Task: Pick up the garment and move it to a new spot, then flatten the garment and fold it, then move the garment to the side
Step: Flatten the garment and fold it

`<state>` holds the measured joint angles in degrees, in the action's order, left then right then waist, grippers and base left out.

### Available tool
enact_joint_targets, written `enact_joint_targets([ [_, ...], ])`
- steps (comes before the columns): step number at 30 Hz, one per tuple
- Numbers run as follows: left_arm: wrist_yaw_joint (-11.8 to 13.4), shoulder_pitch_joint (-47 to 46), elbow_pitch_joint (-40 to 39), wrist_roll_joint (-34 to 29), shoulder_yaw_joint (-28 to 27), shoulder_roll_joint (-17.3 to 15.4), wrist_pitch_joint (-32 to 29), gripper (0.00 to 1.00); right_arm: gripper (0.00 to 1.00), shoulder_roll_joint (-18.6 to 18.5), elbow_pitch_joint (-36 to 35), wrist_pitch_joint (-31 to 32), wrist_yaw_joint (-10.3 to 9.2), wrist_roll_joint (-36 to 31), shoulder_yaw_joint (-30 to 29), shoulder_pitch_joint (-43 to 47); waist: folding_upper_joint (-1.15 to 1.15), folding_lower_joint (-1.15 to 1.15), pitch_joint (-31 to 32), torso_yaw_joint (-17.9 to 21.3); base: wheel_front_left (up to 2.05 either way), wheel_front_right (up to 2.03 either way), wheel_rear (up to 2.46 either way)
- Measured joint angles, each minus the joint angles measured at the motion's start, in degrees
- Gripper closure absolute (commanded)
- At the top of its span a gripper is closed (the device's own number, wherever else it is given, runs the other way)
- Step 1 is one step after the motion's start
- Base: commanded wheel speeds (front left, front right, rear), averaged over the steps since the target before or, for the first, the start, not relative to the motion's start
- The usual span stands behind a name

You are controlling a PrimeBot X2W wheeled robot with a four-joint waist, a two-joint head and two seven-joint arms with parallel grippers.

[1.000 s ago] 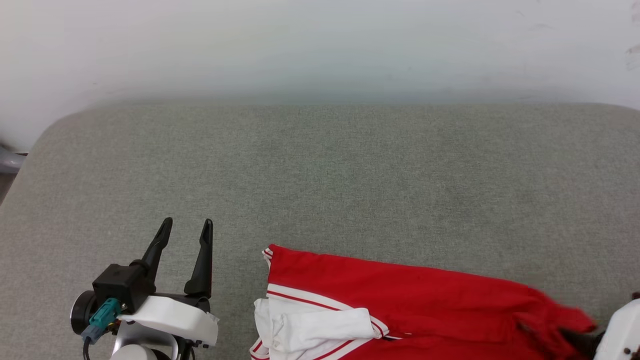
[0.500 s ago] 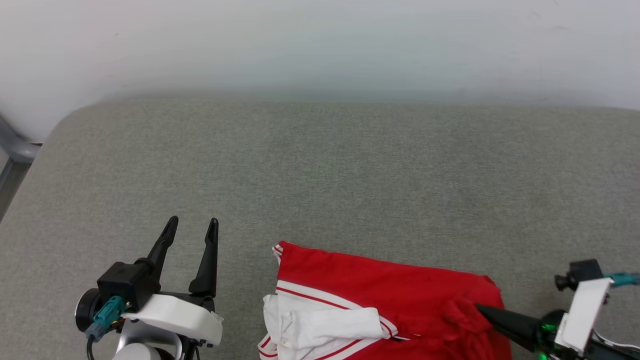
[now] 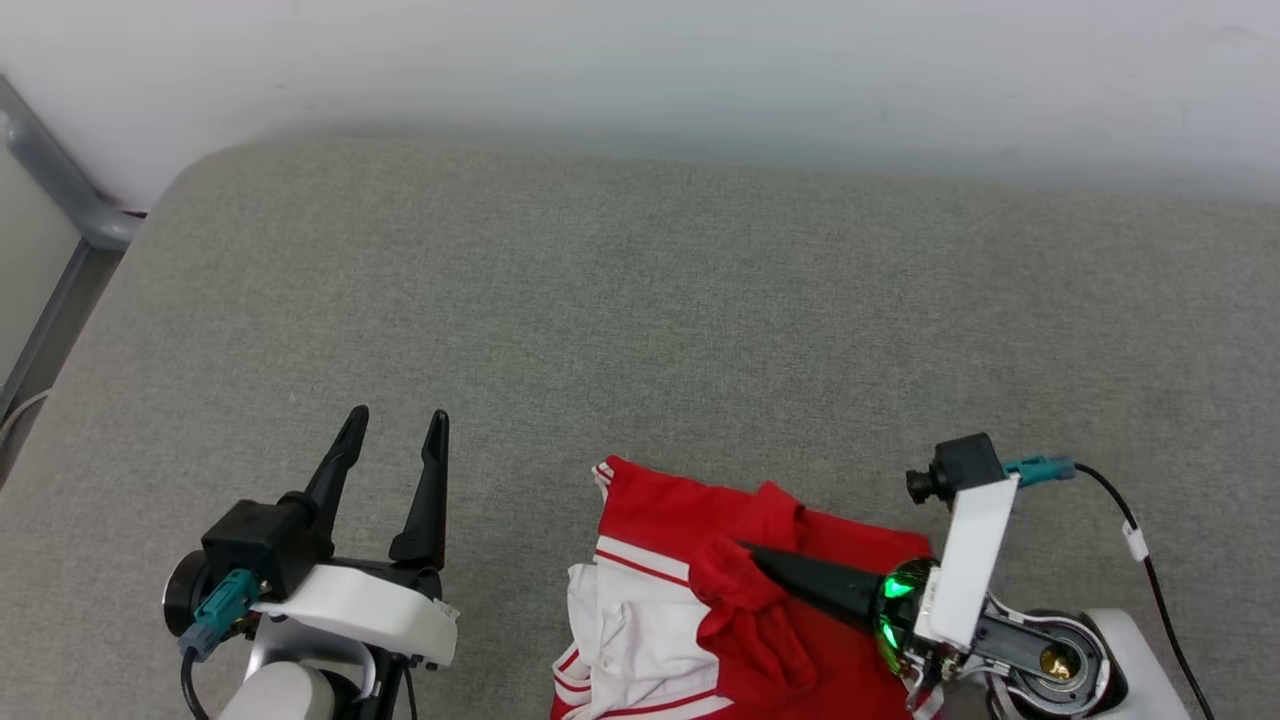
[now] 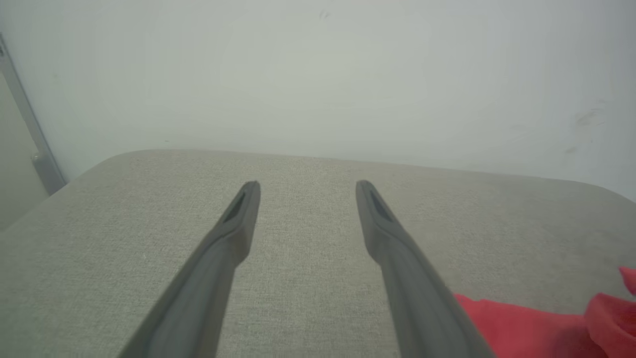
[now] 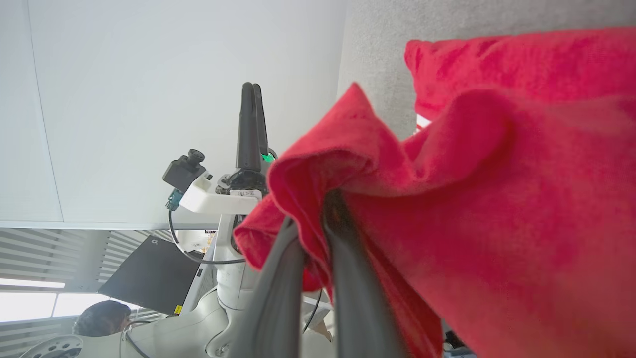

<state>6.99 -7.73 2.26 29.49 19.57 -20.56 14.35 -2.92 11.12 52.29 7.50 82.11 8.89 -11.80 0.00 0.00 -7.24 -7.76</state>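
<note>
1. head view: your right gripper (image 3: pixel 745 550) points across the garment (image 3: pixel 670 505) toward your left side. its two dark fingers are pressed together on a raised fold of red cloth at their tips.
2. right wrist view shows you that pinch up close: the fingers (image 5: pixel 278 278) meet with red cloth caught between them, and more of it hangs around and past them.
3. the garment is a red t-shirt with a white sleeve (image 3: pixel 620 630) and red-white striped trim. it lies bunched under and ahead of the right gripper on the grey upholstered cushion (image 3: pixel 640 300), and the pinched part is doubled over the rest.
4. your left gripper (image 3: pixel 398 415) sits well to the left of the garment and does not touch it. its fingers are spread wide, point toward the wall (image 3: pixel 640 60) and have nothing between them.
5. left wrist view: you see bare cushion between and beyond the spread fingers. a red edge of the garment shows low down, to the right of the right-hand finger.
6. right wrist view, beyond the fold: you can see the left gripper side-on, with a person's head (image 5: pixel 97 315) low in the corner.
7. a grey metal frame (image 3: pixel 60 180) stands past the cushion's corner, far to the left of the left gripper.
</note>
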Motion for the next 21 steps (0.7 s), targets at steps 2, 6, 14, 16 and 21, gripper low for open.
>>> enact_joint_targets([
  [2, -0.14, -0.29, 0.31, 0.00, -0.04, 0.16, 0.04, 0.00, 1.00, 0.00, 0.75, -2.01, 0.00, -0.59, 2.29, -1.22, 0.00, 0.00, -0.71, -0.43, 0.00, 0.00, 0.00],
  [6, -0.47, -0.88, 0.93, -0.01, -0.05, 0.80, 0.30, 0.00, 1.00, 0.02, 3.60, -4.90, 0.00, -4.70, 6.93, -2.41, 0.00, 0.00, -2.05, -1.00, 0.00, 0.00, 0.00],
  [14, -1.46, -2.30, 2.27, -0.40, -0.21, 1.65, 0.46, 0.00, 0.00, -0.02, 7.48, -11.09, 0.00, -6.55, 11.95, -3.82, 0.00, 0.00, -3.84, -1.32, 0.00, 0.00, 0.00],
  [16, -1.85, -2.48, 2.78, -0.52, -0.29, 1.80, 0.48, 0.00, 0.00, 0.00, 8.15, -12.00, -0.01, -6.56, 12.88, -4.00, 0.00, 0.00, -3.83, -1.16, 0.00, 0.00, 0.00],
  [21, -2.36, -2.59, 3.59, -0.79, -0.48, 1.88, 0.54, 0.00, 0.00, -0.07, 6.24, -14.28, 0.00, -7.04, 14.56, -4.69, 0.00, 0.00, -3.06, -0.52, 0.00, 0.00, 0.00],
])
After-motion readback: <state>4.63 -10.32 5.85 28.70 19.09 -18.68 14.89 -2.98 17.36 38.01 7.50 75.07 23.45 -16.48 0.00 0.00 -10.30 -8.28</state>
